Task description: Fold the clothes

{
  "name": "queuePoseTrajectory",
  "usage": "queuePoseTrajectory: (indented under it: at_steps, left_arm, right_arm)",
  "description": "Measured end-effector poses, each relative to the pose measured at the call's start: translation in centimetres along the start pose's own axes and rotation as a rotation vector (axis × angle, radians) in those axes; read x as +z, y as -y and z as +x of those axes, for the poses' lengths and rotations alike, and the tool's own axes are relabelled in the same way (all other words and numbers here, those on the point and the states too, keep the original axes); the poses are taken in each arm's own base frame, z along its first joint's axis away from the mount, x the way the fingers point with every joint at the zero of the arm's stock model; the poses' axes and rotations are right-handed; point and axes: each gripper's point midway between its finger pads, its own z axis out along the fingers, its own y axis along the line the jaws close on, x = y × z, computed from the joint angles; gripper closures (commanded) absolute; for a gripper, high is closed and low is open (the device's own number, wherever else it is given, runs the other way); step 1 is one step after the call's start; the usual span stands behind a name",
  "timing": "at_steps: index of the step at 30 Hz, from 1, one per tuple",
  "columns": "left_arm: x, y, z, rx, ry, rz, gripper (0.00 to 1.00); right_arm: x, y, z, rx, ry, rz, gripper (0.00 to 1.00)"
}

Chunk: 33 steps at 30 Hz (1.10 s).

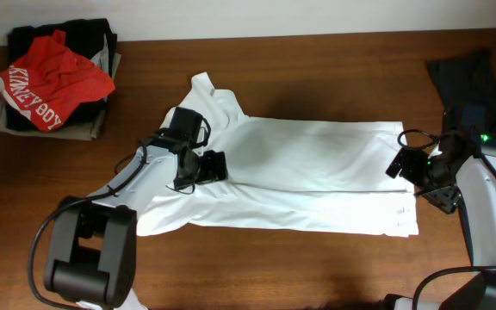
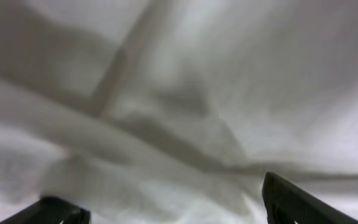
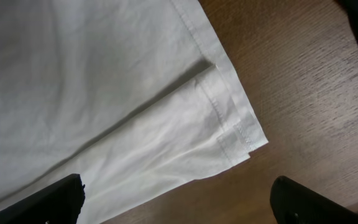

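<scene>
Clothes (image 1: 317,164), white and plain: where do they lie? (Student)

Spread flat across the middle of the table (image 1: 317,271), collar end at upper left, hem at right. A long crease runs lengthwise through the lower part. (Tutor)

What stands furthest left? (Student)

A pile of garments (image 1: 24,120) at the table's upper left corner, well apart from the white fabric, with a red shirt (image 1: 54,82) bearing white lettering on top. (Tutor)

And the left claw (image 1: 201,168)? (Student)

Over the collar end of the white fabric, jaws spread wide and released. In the left wrist view its fingertips (image 2: 303,199) show at the lower corners with blurred, rumpled white cloth filling the frame very close beneath. Whether they touch it cannot be told. (Tutor)

The right claw (image 1: 420,176)? (Student)

At the hem edge, also fully released and grasping nothing. The right wrist view places the hem corner (image 3: 241,134) between its two fingertips (image 3: 55,199), two stitched layers overlapping there, with bare wood beside them. (Tutor)

Furthest right? (Student)

A dark garment (image 1: 468,77) at the upper right corner, apart from the hem. (Tutor)
</scene>
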Motion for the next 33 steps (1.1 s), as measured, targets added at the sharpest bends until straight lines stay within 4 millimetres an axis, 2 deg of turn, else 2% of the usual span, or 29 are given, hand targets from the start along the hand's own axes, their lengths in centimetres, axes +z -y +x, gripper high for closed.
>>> queuePoseTrajectory:
  at_steps: [6,12,16,21,25,27,31,33]
  left_arm:
    - [0.7,1.3,-3.6,0.032,0.136,0.057,0.01]
    - [0.0,1.7,-4.0,0.030,0.128,0.053,0.01]
    - [-2.5,3.4,-7.3,0.064,0.212,0.073,0.01]
    - [-7.4,5.7,-13.8,0.133,0.451,0.069,0.01]
    - [-10.7,6.5,-17.7,0.152,0.641,0.068,0.01]
    - [-11.5,6.3,-18.8,0.148,0.691,0.066,0.01]
    - [-12.5,3.5,-21.1,0.132,0.718,0.023,0.01]
    - [-11.8,1.2,-22.6,0.146,0.653,-0.022,0.01]
  right_arm:
    - [0.0,0.0,0.0,0.000,0.000,0.000,0.01]
    - [0.1,0.0,0.1,0.000,-0.004,0.002,0.01]
    - [0.1,0.0,0.1,0.000,-0.003,0.001,0.01]
    - [0.1,0.0,0.1,0.000,-0.003,0.001,0.02]
    - [0.1,0.0,0.1,0.000,-0.004,0.001,0.01]
    - [0.1,0.1,0.1,0.000,-0.006,0.002,0.01]
    - [0.1,0.1,0.3,0.001,-0.012,0.005,0.01]
    - [0.1,0.1,0.3,0.001,-0.011,0.004,0.01]
